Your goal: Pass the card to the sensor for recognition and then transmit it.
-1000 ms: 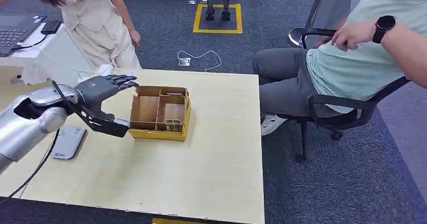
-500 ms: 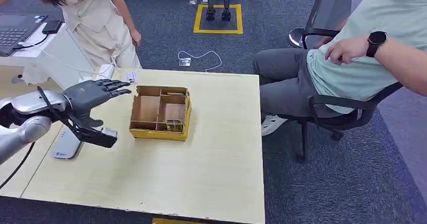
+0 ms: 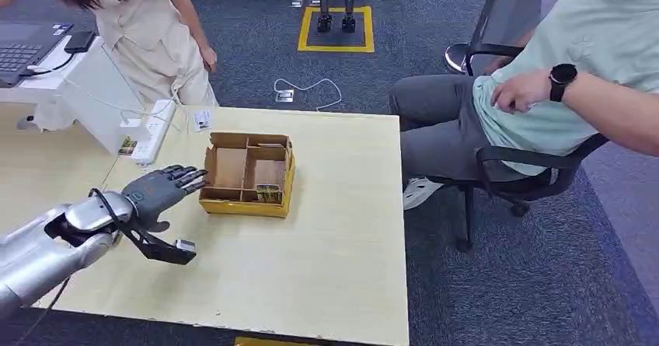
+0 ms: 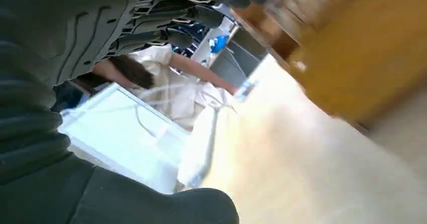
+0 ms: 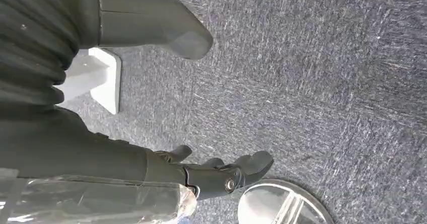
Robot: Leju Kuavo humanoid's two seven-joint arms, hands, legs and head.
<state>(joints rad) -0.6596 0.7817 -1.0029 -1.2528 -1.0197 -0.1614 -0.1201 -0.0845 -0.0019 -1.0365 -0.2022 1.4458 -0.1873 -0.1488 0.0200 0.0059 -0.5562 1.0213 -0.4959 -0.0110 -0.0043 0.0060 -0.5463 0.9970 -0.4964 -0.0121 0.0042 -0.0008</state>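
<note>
Head high, facing down over table point(image 3: 326, 260); left wrist close, sharing it; right wrist floorward.

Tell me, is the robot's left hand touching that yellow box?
Cannot tell. In the head view, the left hand reaches its fingers right to the yellow box, with no plain gap or contact.

1. Table point(image 3: 326, 245): pale wood grain.
2. Box point(image 3: 247, 174): yellow outside, brown cardboard dividers.
3. Left hand point(image 3: 159, 192): dark grey; arm silver.
4. Carpet point(image 3: 497, 299): speckled blue-grey.
5. Power strip point(image 3: 150, 132): white.
</note>
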